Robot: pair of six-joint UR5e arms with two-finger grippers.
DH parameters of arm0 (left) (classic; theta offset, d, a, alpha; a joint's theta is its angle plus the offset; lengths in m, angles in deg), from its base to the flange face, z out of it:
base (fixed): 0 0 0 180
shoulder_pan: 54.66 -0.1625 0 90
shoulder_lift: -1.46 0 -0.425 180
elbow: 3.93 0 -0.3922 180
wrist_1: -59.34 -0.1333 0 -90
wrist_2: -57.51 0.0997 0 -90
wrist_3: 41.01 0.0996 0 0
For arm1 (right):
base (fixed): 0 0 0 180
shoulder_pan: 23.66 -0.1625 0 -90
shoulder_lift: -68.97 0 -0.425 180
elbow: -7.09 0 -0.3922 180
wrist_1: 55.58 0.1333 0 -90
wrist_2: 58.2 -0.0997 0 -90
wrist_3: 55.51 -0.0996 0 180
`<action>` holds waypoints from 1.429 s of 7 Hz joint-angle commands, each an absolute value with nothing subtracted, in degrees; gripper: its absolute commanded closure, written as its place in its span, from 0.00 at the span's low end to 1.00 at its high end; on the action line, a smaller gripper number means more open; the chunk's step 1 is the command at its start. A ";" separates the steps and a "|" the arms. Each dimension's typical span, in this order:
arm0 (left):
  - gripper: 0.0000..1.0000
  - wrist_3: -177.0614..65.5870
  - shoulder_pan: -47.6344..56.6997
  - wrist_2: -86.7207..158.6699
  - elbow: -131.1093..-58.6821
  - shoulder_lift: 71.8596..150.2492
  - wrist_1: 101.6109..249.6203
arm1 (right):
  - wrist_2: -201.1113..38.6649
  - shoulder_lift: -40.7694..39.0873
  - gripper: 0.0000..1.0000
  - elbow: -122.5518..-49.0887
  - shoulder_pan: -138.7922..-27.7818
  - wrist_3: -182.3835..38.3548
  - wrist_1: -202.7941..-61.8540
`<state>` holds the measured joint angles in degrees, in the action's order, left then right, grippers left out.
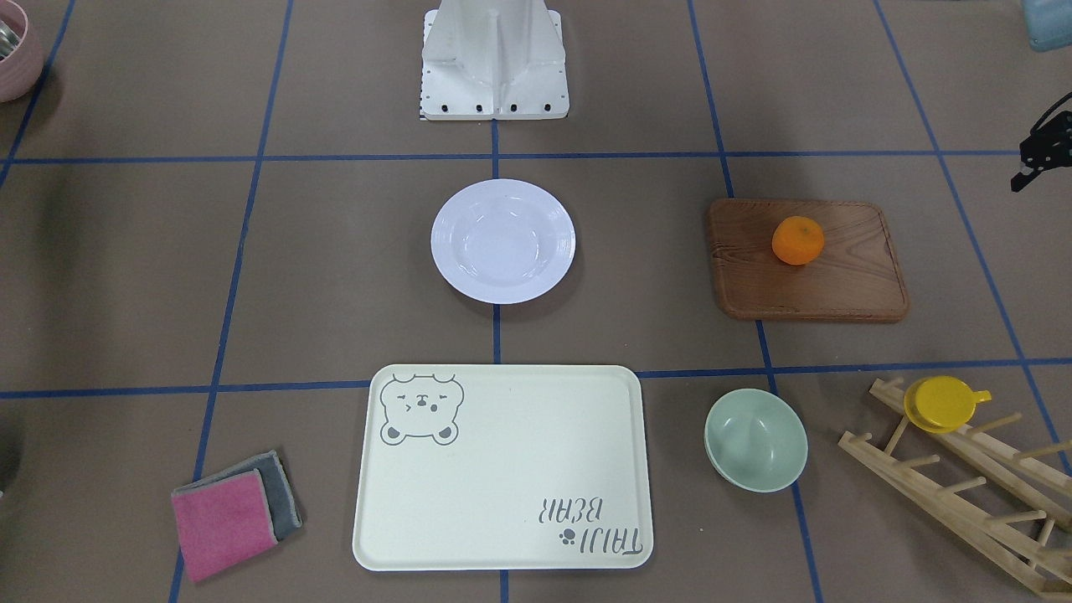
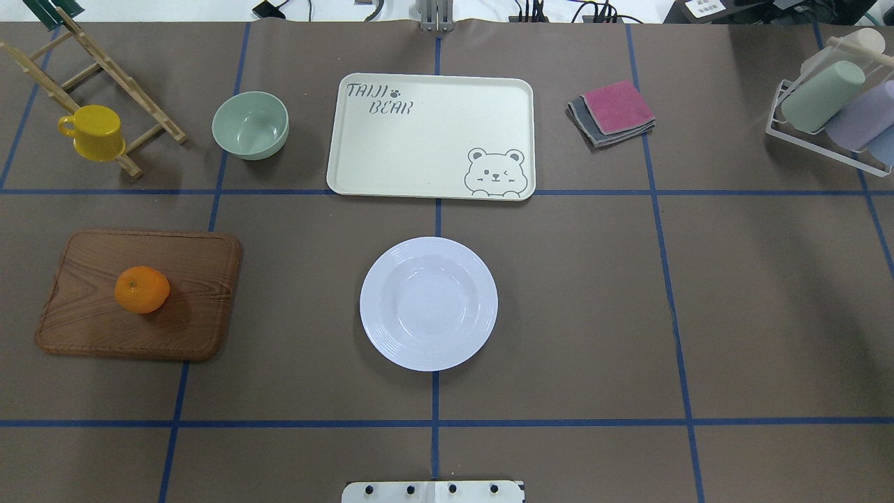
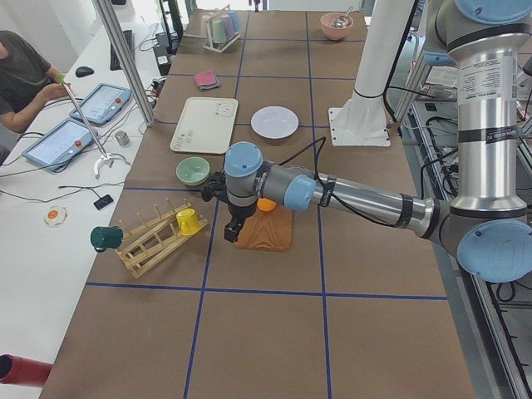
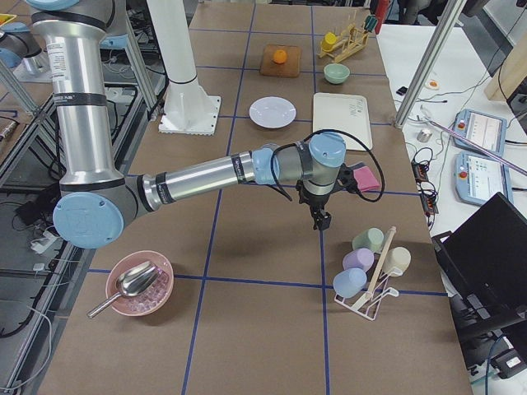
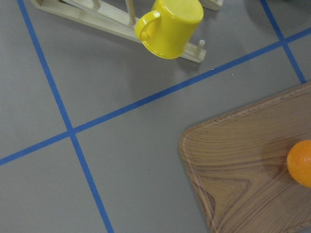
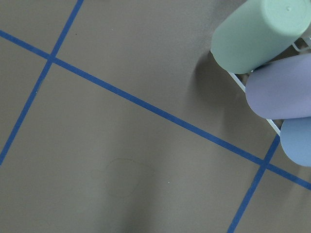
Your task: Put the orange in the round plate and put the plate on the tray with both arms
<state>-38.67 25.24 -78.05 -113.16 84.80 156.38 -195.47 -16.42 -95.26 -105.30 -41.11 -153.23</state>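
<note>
The orange [image 2: 142, 289] lies on a brown wooden board [image 2: 91, 314] at the table's left. In the middle stands the round plate [image 2: 428, 303], white and empty. Beyond it lies the cream tray [image 2: 429, 136] with the bear drawing, also empty. My left gripper [image 3: 232, 226] hangs above the table just off the board's outer edge, beside the orange [image 3: 266, 204]; only a black part of it shows at the front-facing view's right edge [image 1: 1038, 159], and the gripper is open. My right gripper [image 4: 319, 220] hovers over bare table near the cup rack; it is open.
A pale-green bowl [image 2: 250, 126] and a wooden rack with a yellow cup [image 2: 93, 132] stand at the far left. Folded cloths [image 2: 612, 112] lie right of the tray. A wire rack of cups [image 2: 831, 105] is at the far right. A person [image 3: 21, 75] sits beside the table.
</note>
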 commanded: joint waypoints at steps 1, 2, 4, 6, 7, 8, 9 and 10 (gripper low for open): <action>0.00 -48.22 20.87 -81.24 -113.96 86.00 159.07 | -195.40 -15.51 0.00 -95.74 -101.11 -41.36 -153.05; 0.00 -55.35 15.18 -79.71 -114.05 87.05 162.66 | -195.31 -14.89 0.00 -95.83 -100.74 -41.71 -151.92; 0.00 -70.82 -1.23 -66.23 -116.06 89.95 165.68 | -195.31 -14.45 0.00 -95.57 -100.74 -42.41 -151.73; 0.00 -75.02 -9.90 -59.22 -115.11 91.46 165.77 | -195.31 -14.44 0.00 -95.13 -100.74 -42.51 -151.73; 0.00 -75.02 -10.45 -59.21 -114.76 91.46 165.68 | -195.31 -14.35 0.00 -95.04 -100.65 -42.51 -151.73; 0.00 -74.85 -10.89 -59.12 -114.06 91.46 165.77 | -195.31 -14.35 0.00 -95.04 -100.56 -42.51 -151.73; 0.00 -74.58 -10.98 -59.12 -112.57 91.55 165.86 | -195.31 -14.44 0.00 -95.04 -100.56 -42.51 -151.73; 0.00 -74.67 -11.33 -59.12 -110.73 92.77 166.03 | -195.31 -14.35 0.00 -95.04 -100.56 -42.51 -151.73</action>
